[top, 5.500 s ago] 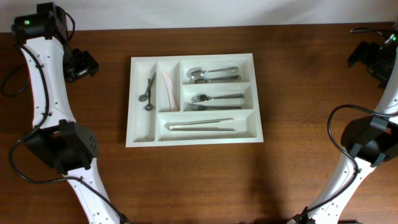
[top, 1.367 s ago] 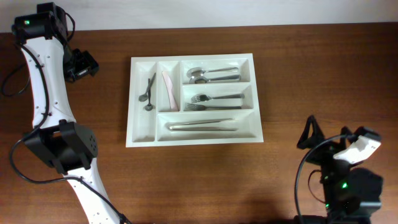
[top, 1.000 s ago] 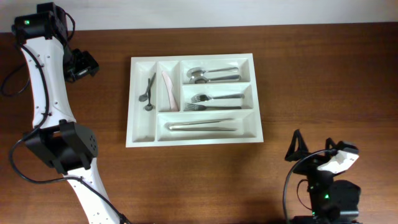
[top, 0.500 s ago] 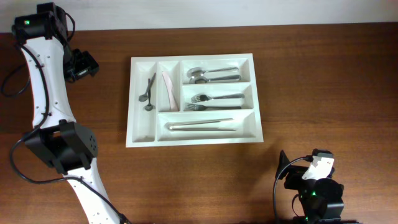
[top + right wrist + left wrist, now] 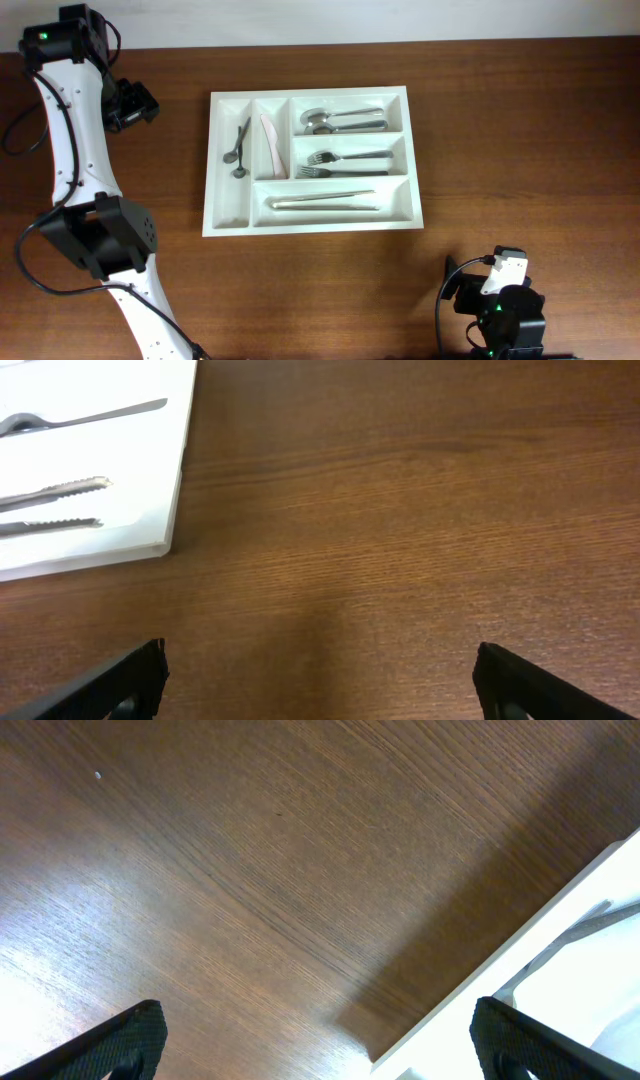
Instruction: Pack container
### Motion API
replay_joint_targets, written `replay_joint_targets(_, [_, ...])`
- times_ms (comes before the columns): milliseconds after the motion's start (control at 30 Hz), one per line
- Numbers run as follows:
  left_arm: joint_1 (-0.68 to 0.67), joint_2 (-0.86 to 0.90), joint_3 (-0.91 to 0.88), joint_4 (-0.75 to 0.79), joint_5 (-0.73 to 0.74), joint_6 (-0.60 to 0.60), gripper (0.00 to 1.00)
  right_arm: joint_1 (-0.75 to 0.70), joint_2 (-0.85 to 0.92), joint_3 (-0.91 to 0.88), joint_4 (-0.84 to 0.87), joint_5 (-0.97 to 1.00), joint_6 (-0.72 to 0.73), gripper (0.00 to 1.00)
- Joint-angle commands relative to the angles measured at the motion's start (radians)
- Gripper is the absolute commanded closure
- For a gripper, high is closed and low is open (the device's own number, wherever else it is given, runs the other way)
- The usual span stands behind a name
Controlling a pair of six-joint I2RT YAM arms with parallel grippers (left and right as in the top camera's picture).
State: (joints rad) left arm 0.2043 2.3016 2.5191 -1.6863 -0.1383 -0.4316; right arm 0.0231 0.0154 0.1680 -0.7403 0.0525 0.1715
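The white container [image 5: 213, 205] lies mid-table with five compartments. It holds spoons [image 5: 340, 120], forks [image 5: 345, 163], knives [image 5: 320, 200], two small dark spoons [image 5: 238, 150] and a pale pink knife [image 5: 268, 145]. My left gripper [image 5: 135, 105] hangs open over bare wood left of the container; its wrist view shows the container's corner [image 5: 560, 950] at lower right, with nothing between the fingers [image 5: 130, 1040]. My right gripper [image 5: 452, 288] sits folded low at the table's near right, open and empty [image 5: 320, 685]. The container's near right corner [image 5: 120, 535] and the knives [image 5: 50, 505] show ahead of it.
The dark wooden table [image 5: 500, 150] ends at a white strip along the back [image 5: 330, 20]. The left arm's white links and black cables [image 5: 70, 170] run down the left side. The right arm's base [image 5: 500, 320] sits at the near edge.
The right arm has folded down and drifted left toward the near edge, its gripper staying open. The left arm and the cutlery have not moved.
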Motion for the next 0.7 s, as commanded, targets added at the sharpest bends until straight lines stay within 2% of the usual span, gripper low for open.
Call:
replay_joint_targets(0, [0.002,-0.026,0.012,-0.001,0.003,-0.009,0.01,0.01,-0.012,-0.006,-0.013,-0.008,-0.01,0.01])
replay_joint_targets(667, [0.001,-0.026,0.012,-0.001,0.003,-0.009,0.01,0.01,-0.012,-0.003,-0.019,-0.018,-0.01,0.01])
